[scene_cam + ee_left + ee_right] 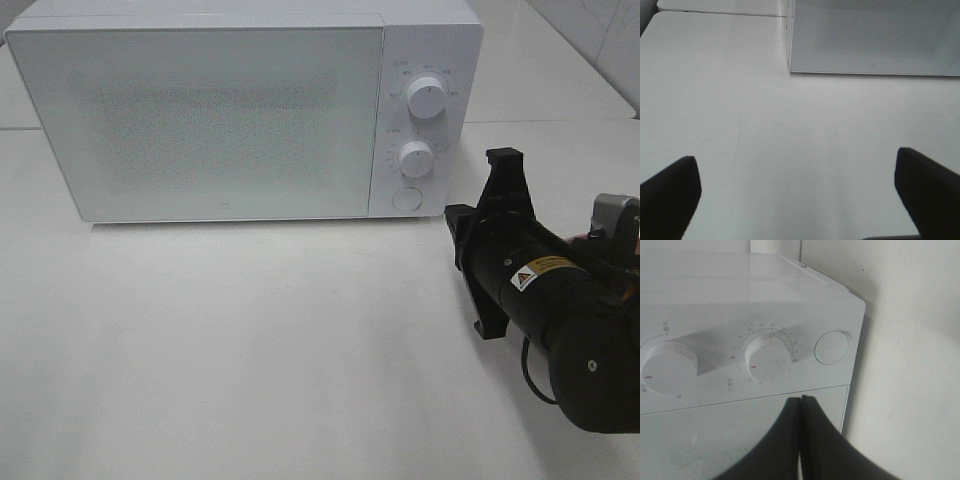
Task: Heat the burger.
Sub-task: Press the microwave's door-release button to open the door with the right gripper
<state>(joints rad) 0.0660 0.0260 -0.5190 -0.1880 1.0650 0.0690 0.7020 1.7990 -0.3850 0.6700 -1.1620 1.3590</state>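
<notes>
Burger in no view, maybe behind shut microwave door (200, 120), I cannot tell. My right gripper (801, 405) pinched closed on nothing, tip facing panel below lower knob (769, 359) and round button (831, 347). Left gripper (797, 192) spread wide, empty, over table (790, 130). Next, I judge, a square poke on button or a knob turn.

The burger shows in no view, possibly hidden inside the white microwave (230, 110), whose door is shut.

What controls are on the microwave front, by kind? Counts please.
Knobs: 2 (upper knob, lower knob)
Round button: 1
Total: 3 controls on the microwave
</notes>
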